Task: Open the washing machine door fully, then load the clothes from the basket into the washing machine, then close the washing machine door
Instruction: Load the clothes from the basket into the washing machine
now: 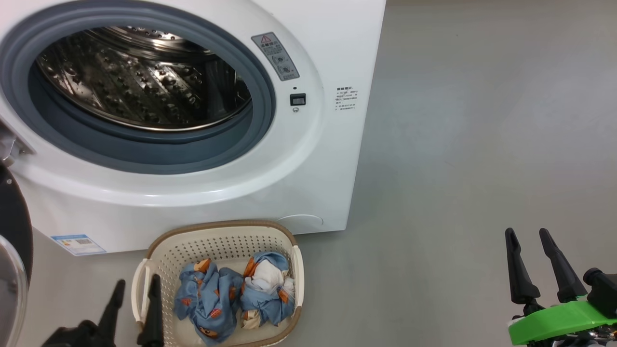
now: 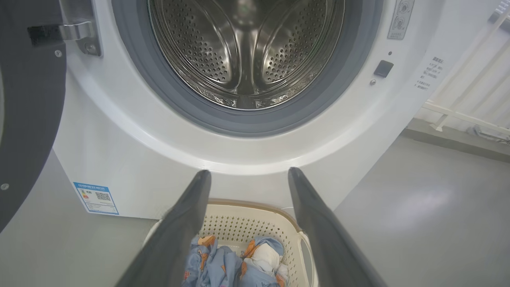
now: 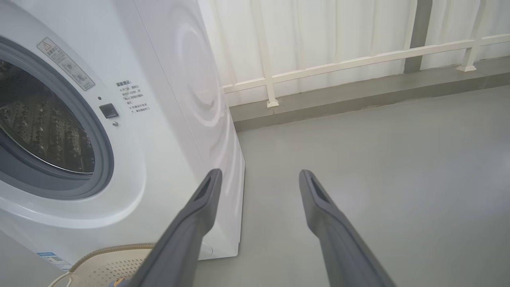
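**Left gripper** [image 1: 138, 280]: two dark fingers spread wide, nothing between them. It is at the left end of the basket, with one finger crossing the near left handle in the head view. Its wrist view looks over the basket toward the drum opening.

**Right gripper** [image 1: 526, 232]: fingers equally wide apart, nothing held. It is over bare floor [image 1: 482, 144], well to the right of the basket and the machine. A bright green part [image 1: 559, 320] sits behind the fingers.

**Basket** [image 1: 217, 225]: cream, perforated, with a brown rim. It stands on the floor, close against the foot of the machine's front.

**Clothes** [image 1: 209, 294]: two light blue bundles with orange prints lie side by side inside the basket. The right one shows a white patch.

**Washing machine** [image 1: 308, 159]: white front-loader.
- The grey gasket [image 1: 144, 149] is exposed.
- The steel drum [image 1: 144, 82] has no clothes in it.
- A warning sticker [image 1: 275, 56] and a small dark latch socket [image 1: 298, 100] sit right of the opening.
- A blue label [image 1: 78, 244] is at the lower left corner.

**Washing machine door** [image 2: 32, 99]: swung open to the left on its metal hinge [image 2: 79, 32], clear of the opening. Its black rim and the edge of its glass show at the head view's left border.

**White railing** [image 3: 338, 65]: runs along the far wall.
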